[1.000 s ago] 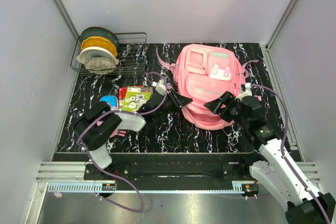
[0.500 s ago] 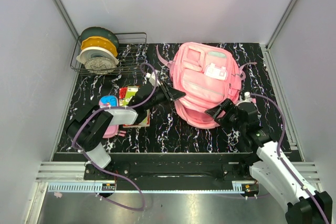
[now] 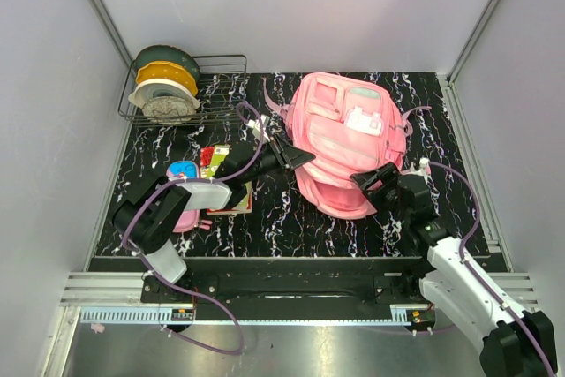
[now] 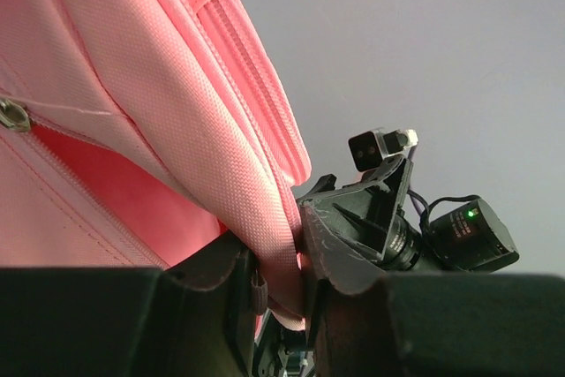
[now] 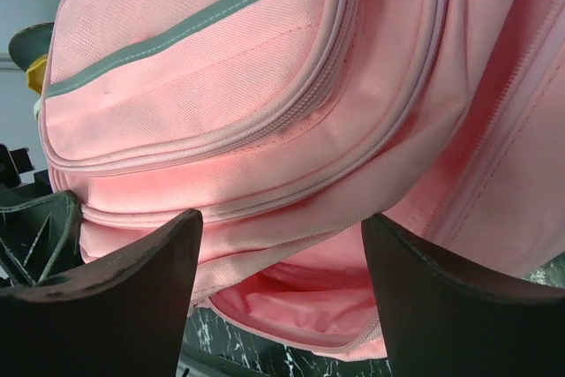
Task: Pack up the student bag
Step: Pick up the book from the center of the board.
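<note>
The student bag (image 3: 349,130), a large pink backpack, lies at the back middle of the marbled table with its near end open. My left gripper (image 3: 296,158) is at the bag's left edge, shut on a fold of pink fabric beside the zip (image 4: 281,262). My right gripper (image 3: 374,179) stands open just in front of the bag's near end. Its two dark fingers (image 5: 124,293) frame the open mouth (image 5: 300,302), showing pink lining inside, and nothing lies between them. Grey stripes cross the bag's front pocket (image 5: 194,19).
A wire rack (image 3: 225,86) holding plates and bowls stands at the back left. A colourful booklet (image 3: 228,169) and a small pink-and-blue pencil case (image 3: 183,193) lie left of the bag, under the left arm. Grey walls close in three sides.
The left gripper has moved up with the bag's edge in it, and the bag's near end has shifted. The right gripper has moved down and stayed open.
</note>
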Available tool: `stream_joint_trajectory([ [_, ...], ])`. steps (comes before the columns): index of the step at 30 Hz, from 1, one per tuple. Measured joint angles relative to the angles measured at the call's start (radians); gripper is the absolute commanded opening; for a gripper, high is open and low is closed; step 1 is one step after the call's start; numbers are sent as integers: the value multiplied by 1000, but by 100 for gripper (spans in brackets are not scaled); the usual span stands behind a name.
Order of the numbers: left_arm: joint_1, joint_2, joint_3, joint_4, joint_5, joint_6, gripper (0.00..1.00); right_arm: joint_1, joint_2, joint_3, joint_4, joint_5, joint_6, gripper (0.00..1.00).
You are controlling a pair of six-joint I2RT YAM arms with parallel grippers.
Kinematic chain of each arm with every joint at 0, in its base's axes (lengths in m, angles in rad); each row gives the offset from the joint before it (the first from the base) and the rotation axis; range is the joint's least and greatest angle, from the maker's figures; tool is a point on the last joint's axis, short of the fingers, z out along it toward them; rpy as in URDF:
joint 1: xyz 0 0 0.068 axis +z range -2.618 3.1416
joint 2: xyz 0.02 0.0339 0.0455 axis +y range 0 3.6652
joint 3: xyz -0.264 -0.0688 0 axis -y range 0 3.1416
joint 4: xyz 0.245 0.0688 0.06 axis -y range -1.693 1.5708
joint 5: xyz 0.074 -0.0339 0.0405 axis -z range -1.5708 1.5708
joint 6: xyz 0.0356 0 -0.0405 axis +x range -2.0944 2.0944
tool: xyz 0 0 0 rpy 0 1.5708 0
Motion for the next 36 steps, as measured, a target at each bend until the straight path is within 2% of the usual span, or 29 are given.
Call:
stream_joint_trajectory([
  [2,1,0,0,9,2,-2,14,0,7,-14,43,12,13,72],
  [7,2,4,0,27,1,-9,14,0,69,-20,100,16,48,72],
  [12,9,24,0,77,2,-31,14,0,102,-22,147,-9,93,83],
  [16,9,37,0,100,5,-44,13,0,84,-34,170,-33,148,83],
  [22,8,43,0,106,10,-48,13,0,50,-81,217,-23,212,70],
  [24,8,43,0,107,11,-49,13,0,73,-88,245,-16,216,69],
  [26,8,43,0,107,11,-48,12,0,106,-89,268,-14,216,64],
  [27,8,43,0,106,11,-48,12,0,124,-89,279,-14,216,56],
  [28,8,43,-2,105,10,-48,12,0,145,-86,289,-14,214,43],
  [31,10,43,-9,101,10,-35,13,-1,182,-65,286,-3,201,23],
  [32,12,43,-11,97,9,-29,14,-3,184,-58,281,8,202,9],
  [33,14,43,-13,94,9,-23,16,-5,182,-55,280,12,197,3],
  [34,15,43,-14,86,10,-16,35,-6,177,-50,275,20,197,0],
  [36,15,41,-14,66,11,4,55,-9,158,-32,253,40,189,0],
])
